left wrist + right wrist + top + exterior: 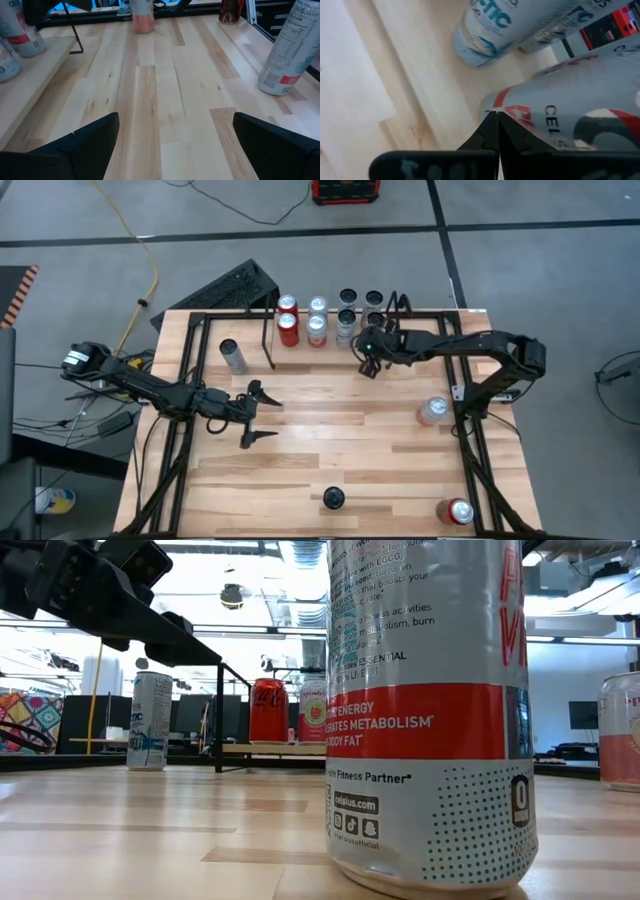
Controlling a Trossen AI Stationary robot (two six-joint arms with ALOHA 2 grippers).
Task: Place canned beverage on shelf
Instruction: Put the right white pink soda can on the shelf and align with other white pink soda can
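Observation:
Several cans stand in two rows on the shelf, a low wooden board on black wire legs at the table's far edge. My right gripper is shut just in front of the row's right part. In its wrist view the fingertips sit at the foot of a silver-and-red can, with a white-and-blue can beyond. My left gripper hovers open over bare wood at the table's left, with nothing between its fingers. My right gripper's shut fingertips point slanting down at the lower wall of the silver-and-red can, near its bottom rim. I cannot tell whether they touch it. The can stands upright on its base.
Loose cans stand on the table: a silver one at far left, one at right, a red one at the near right corner, a dark-topped one at the near edge. Black rail frames run along both sides.

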